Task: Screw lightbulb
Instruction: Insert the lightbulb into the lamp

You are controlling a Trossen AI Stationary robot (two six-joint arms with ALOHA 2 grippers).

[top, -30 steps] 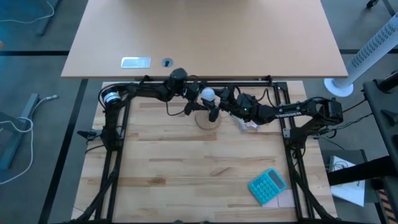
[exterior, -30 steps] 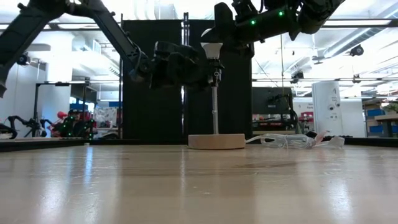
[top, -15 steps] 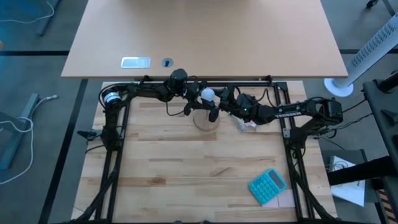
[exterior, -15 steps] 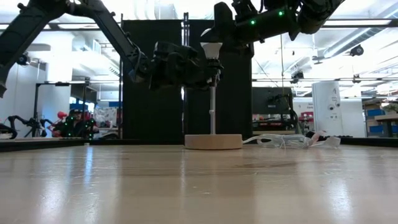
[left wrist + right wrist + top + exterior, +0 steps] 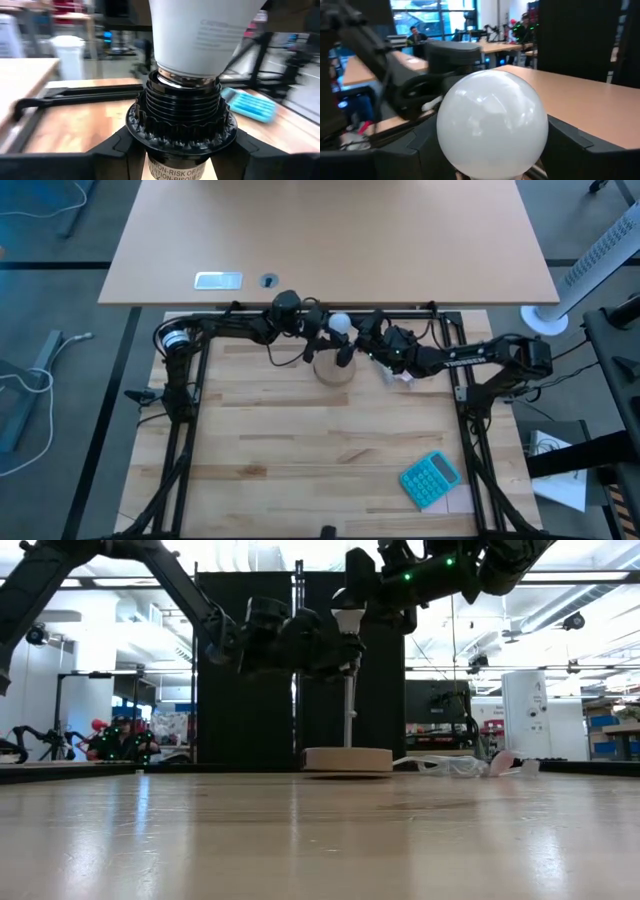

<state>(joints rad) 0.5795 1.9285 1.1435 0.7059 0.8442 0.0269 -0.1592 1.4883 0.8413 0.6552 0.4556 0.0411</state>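
Lightbulb (image 5: 340, 324), a small white rounded glass bulb narrowing to a short metal screw neck, sits at the mouth of the ribbed black plastic socket (image 5: 182, 112) on top of a thin pale stem (image 5: 347, 712) that rises from the round tan wooden disc (image 5: 347, 759). This lamp is held just above the far middle of the pale wooden slatted table (image 5: 300, 460).

We have the right gripper (image 5: 487, 137) closed on the bulb's globe, one dark finger on each side, and the left gripper (image 5: 181, 150) clamped around the socket just under its toothed collar. In the left wrist view the metal neck shows only a thin band above the socket, so we judge the threading well begun but perhaps not seated.

To do this well, we should keep the bulb's axis in line with the socket, turn with the right wrist in short strokes, and let the left gripper resist the twist so the stem and disc do not spin or tip. Light squeeze on the glass; stop at firm resistance.

The lamp is near the table's far edge and black frame rail (image 5: 330, 311). A crumpled clear wrapper with cord (image 5: 460, 766) lies just beside the disc, under the right arm; the turquoise calculator (image 5: 430, 479) is well apart. The near half of the table offers free space.
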